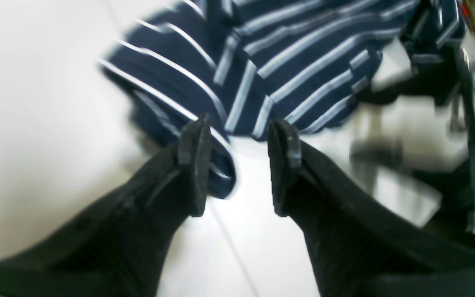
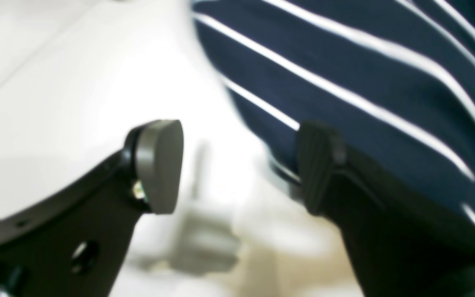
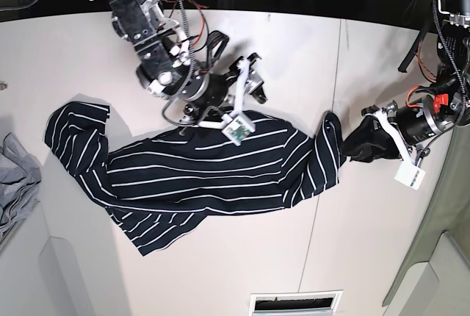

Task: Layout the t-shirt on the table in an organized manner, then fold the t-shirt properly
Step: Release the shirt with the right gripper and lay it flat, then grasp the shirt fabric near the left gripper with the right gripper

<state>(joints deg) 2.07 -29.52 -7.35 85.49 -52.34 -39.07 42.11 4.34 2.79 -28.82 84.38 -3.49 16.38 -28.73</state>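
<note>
Black fingers [image 1: 196, 165] of the left gripper [image 1: 237, 165] fill the near edge of its wrist view, jaws parted and grasping nothing, their tips just beside a bunched end of the shirt [image 3: 198, 176]. Beneath everything runs the table [image 3: 367, 242], wide, white and matte, crossed by a thin dark seam; dark racks and cables sit beyond its far edge. On it the shirt lies sprawled and creased, soft navy-black cloth with thin white stripes, one end toward a grey cloth [image 3: 15, 176] at the table's side, the other drawn to a narrow point near the left gripper. At the shirt's upper edge stands the right gripper [image 2: 237, 165], jaws wide, released; one smooth rounded grey pad [image 2: 159, 165] shows against the table, the other finger dark against the cloth.
</note>
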